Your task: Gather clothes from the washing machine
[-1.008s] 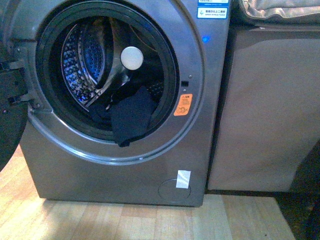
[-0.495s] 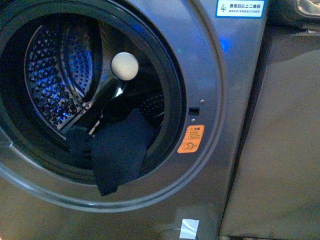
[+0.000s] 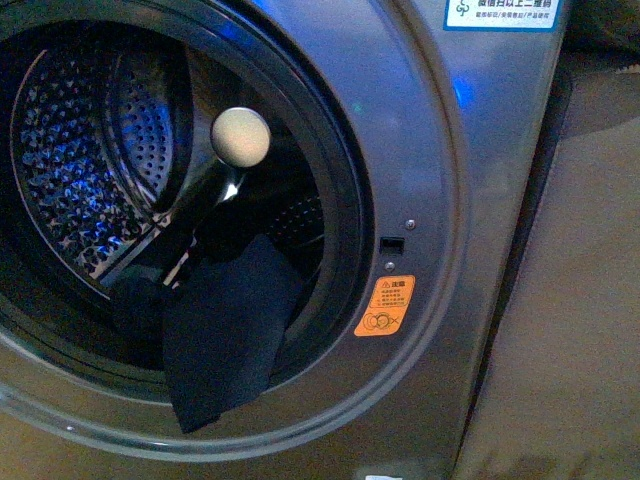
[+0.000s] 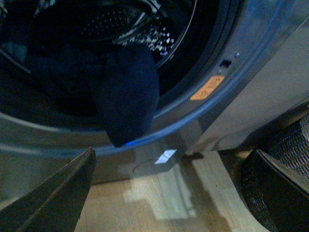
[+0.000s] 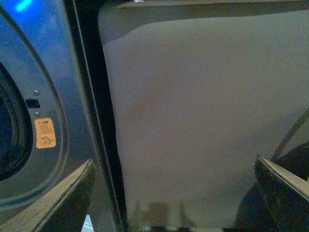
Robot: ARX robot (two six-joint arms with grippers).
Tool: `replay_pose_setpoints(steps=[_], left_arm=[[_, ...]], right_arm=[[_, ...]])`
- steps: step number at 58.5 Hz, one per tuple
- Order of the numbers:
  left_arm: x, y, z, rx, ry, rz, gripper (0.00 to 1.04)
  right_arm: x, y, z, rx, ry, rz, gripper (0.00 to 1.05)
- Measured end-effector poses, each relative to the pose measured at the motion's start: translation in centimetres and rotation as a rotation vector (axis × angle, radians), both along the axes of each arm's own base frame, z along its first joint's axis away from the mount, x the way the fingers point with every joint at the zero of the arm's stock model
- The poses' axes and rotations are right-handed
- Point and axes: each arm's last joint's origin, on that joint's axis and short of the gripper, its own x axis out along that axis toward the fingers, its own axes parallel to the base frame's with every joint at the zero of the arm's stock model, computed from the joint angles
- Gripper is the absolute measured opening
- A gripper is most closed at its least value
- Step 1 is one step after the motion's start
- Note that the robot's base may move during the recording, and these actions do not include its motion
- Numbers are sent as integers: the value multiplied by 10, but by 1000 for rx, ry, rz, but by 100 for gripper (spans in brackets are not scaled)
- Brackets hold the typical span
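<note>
Closer framing of the washing machine (image 3: 480,180) is seen than half a second ago; the porthole now overfills the front view. The clothes (image 3: 225,330), a dark navy piece, are draped over the lower porthole rim, partly inside the drum (image 3: 70,160), left of the orange sticker (image 3: 385,305). The left fingers (image 4: 58,198) and right fingers (image 5: 53,203) are spread wide apart, with nothing held.
</note>
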Motion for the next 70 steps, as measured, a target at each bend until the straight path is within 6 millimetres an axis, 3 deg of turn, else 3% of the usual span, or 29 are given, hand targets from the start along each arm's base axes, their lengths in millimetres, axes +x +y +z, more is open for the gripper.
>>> replay_pose_setpoints(steps=[6, 11, 18, 32, 47, 70], left_arm=[[36, -10, 14, 8, -20, -24, 98], [70, -20, 14, 26, 5, -45, 98], [124, -34, -5, 77, 98, -73, 98], [181, -52, -33, 164, 169, -120, 98], [223, -59, -60, 232, 220, -147, 98], [271, -65, -69, 290, 210, -122, 98]], right_arm=[[0, 0, 0, 0, 0, 1, 97], [0, 0, 0, 0, 0, 1, 97], [0, 0, 0, 0, 0, 1, 97], [0, 0, 0, 0, 0, 1, 97], [0, 0, 0, 0, 0, 1, 97], [0, 0, 0, 0, 0, 1, 97]])
